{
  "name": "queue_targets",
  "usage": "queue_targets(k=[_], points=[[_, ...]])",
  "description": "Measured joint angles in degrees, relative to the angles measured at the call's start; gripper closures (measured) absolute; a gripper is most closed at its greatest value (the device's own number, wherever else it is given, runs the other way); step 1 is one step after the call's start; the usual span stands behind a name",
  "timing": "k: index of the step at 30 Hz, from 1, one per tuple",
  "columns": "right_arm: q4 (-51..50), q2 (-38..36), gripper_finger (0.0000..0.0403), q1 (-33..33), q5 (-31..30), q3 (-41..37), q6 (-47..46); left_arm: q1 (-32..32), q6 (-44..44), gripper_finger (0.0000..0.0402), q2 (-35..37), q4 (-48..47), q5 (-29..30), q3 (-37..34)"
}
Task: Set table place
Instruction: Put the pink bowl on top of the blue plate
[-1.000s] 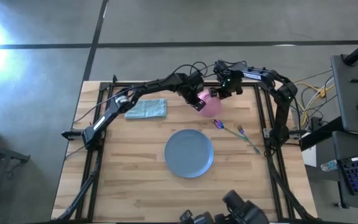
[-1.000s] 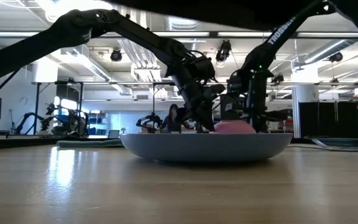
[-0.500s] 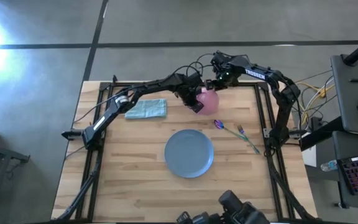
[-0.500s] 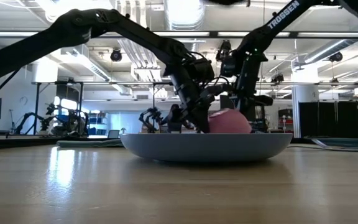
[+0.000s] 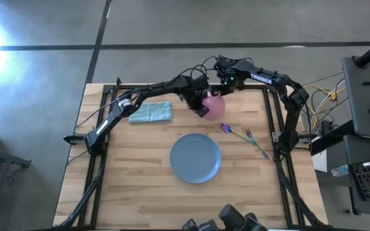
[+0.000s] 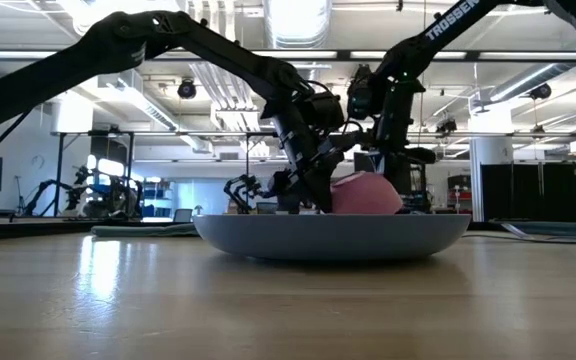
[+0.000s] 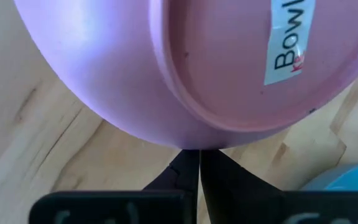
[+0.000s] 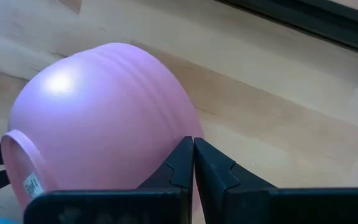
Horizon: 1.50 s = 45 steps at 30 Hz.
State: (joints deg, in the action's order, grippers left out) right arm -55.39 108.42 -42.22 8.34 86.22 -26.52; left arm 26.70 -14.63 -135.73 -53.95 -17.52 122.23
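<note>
The fingers of the left gripper are drawn narrow, with only a thin line between them, and their tips are at the outer side of the pink bowl, by its base, and pinch nothing of it. The bowl is tipped on its side and shows its underside to this arm, with a small white label stuck on the base. The fingers of the right gripper are pressed together too; past their tips I see the rounded outer wall of the bowl, and I cannot tell whether they touch it. From above, the bowl sits near the far edge of the table, a little to the right of its middle. The left gripper is at the bowl's left side and the right gripper is just beyond the bowl, at the far rail. At table height the bowl shows tilted behind the blue plate, with both dark arms coming down to it. The plate lies flat in the middle of the table, nearer than the bowl and apart from it. To the plate's right lie the purple-headed spoon and the pale green fork, close to each other on the bare wood. A folded light teal cloth lies to the left of the bowl, under the left arm.
</note>
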Motion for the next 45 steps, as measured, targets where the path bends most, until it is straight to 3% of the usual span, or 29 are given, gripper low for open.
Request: queue_targets(k=[13,31,42,45], points=[[-4.2,-0.1,0.0394,0.3,0.4,5.8,3.1,0.0,0.5,0.0402,2.9,-1.2,-1.1,0.2],[-9.9,-1.6,0.0394,3.9,1.6,6.1,6.2,-3.1,1.6,0.0402,5.4,-7.1,-1.3,0.3],[-10.5,-6.2,0.0394,7.0,0.8,6.1,5.6,-5.2,0.1,0.0402,9.2,-9.7,1.8,0.2],[-11.1,-6.4,0.0394,8.5,0.7,6.1,5.6,-6.4,0.0,0.0402,10.0,-11.6,5.2,0.0]])
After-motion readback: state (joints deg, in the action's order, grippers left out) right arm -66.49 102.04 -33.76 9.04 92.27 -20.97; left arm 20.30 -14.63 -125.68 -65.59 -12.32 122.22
